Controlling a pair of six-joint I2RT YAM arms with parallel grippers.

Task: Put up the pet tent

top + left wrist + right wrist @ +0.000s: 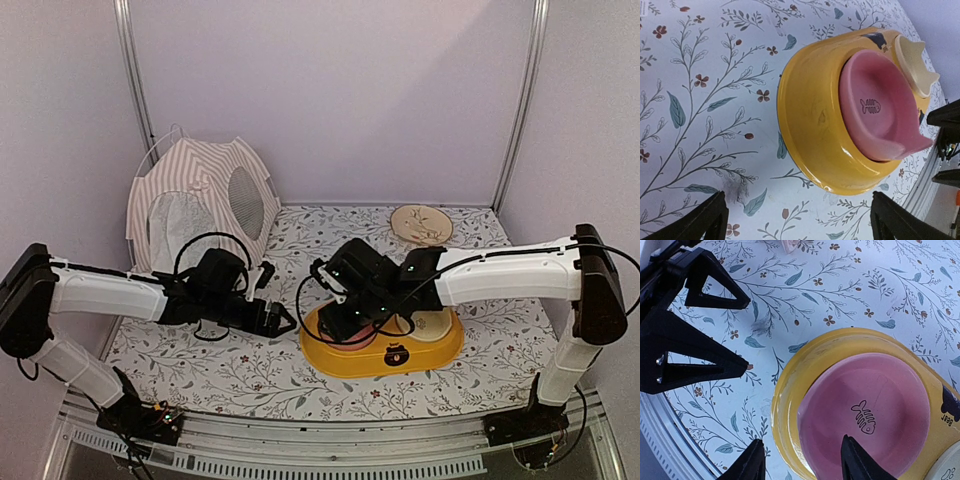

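Left gripper [800,212] spread wide, empty, over the worktop [250,375]; right gripper [802,460] parted, grasping nothing, above the pink bowl [865,410] in the yellow feeder [440,352]; pet tent [205,200] stands upright at the far left corner, well apart; setup judged essentially done; fine fit too small to tell.

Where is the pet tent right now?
In the top view, the tent stands upright in the far left corner of the table, just beyond the left arm.
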